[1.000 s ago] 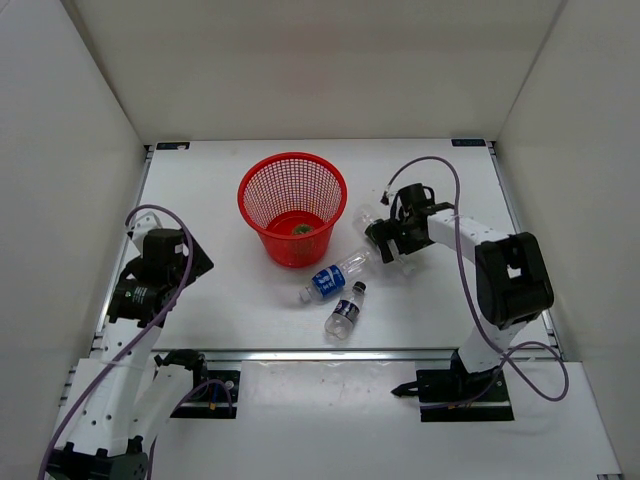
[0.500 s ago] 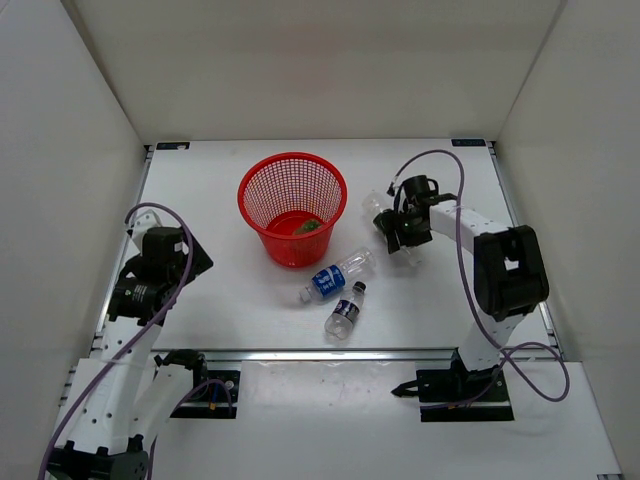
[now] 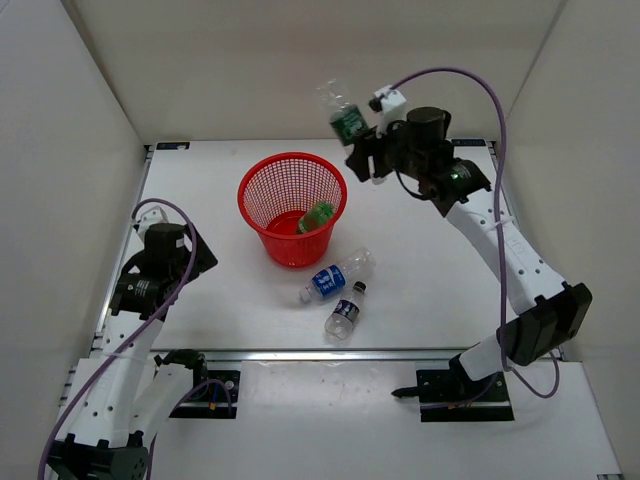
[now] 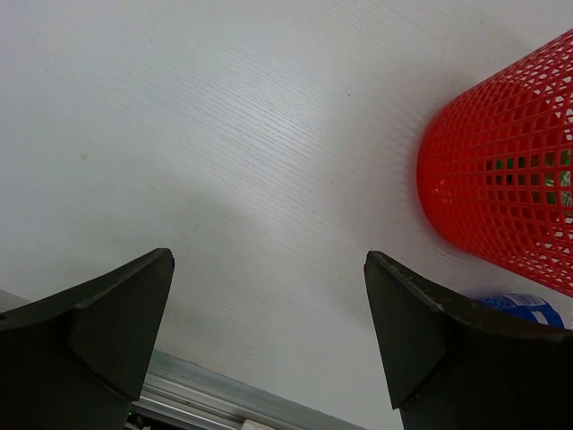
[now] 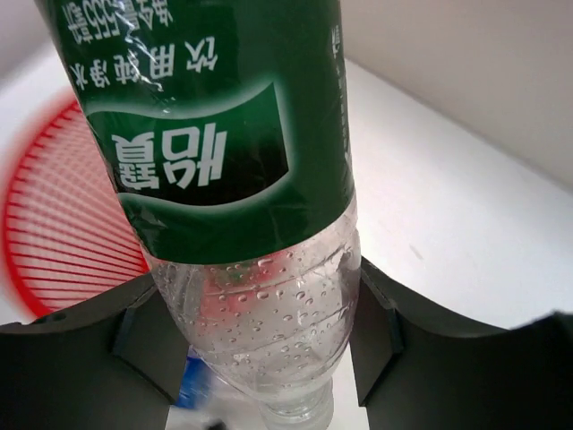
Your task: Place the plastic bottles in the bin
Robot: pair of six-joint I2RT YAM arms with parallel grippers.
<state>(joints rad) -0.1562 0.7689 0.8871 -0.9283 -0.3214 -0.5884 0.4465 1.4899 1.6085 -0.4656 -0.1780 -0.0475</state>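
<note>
My right gripper point(image 3: 360, 142) is raised high behind the red mesh bin point(image 3: 292, 200), shut on a clear bottle with a dark green label point(image 3: 345, 118). In the right wrist view the bottle point(image 5: 237, 161) fills the frame, and both jaws of the gripper point(image 5: 260, 336) press on its clear lower part. A green bottle point(image 3: 316, 216) lies inside the bin. A blue-label bottle point(image 3: 335, 275) and a dark-label bottle point(image 3: 344, 312) lie on the table in front of the bin. The left gripper point(image 4: 269, 305) stands open and empty, well above the table on the left, facing the bin point(image 4: 501, 197).
White walls enclose the table on three sides. A metal rail point(image 3: 330, 353) runs along the table's near edge, just in front of the two lying bottles. The right arm's purple cable point(image 3: 495, 110) arcs above the table.
The right gripper shut on the dark-label bottle lying right of the bin and lifted it high, up and back. The green bottle shifted inside the bin. The left arm barely moved.
</note>
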